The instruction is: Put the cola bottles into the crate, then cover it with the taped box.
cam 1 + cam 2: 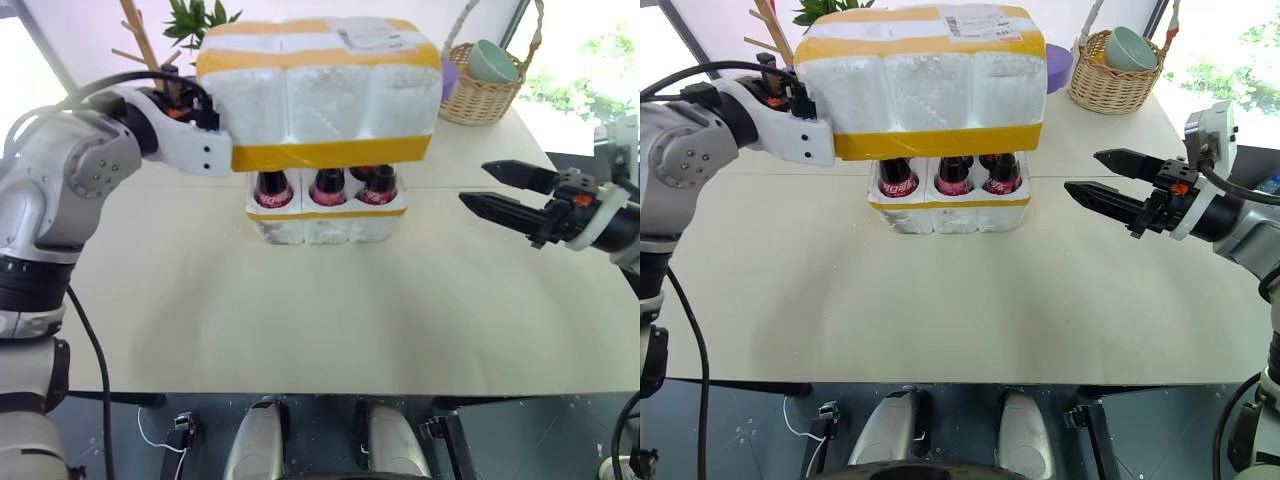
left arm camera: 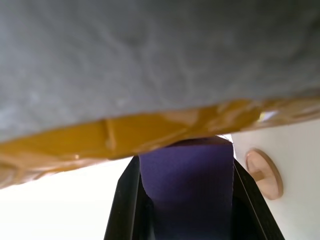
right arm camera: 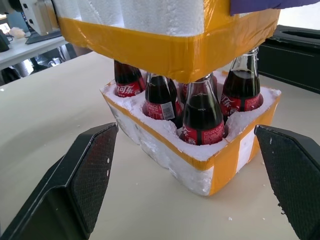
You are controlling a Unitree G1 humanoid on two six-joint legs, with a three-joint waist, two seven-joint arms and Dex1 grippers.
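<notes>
The left hand is clenched on the purple tab at the taped box's left end, and it carries the box clear of the table. The box hangs level, directly over the crate, with its open underside low around the bottle necks; that placement suggests the lid is being lined up so it can slide down over the bottles without catching a cap. The grip at one end leaves the far end unsupported, so the box could sag or tip as it is lowered.

The cola bottles stand upright in the wells of the crate, their red labels showing in the gap under the box. The loading part of the task looks finished; only the covering remains.

The right hand is released, its fingers spread wide, pointing toward the crate from the opposite side and well apart from it. It seems to wait there to steady the crate or the box's free end.
</notes>
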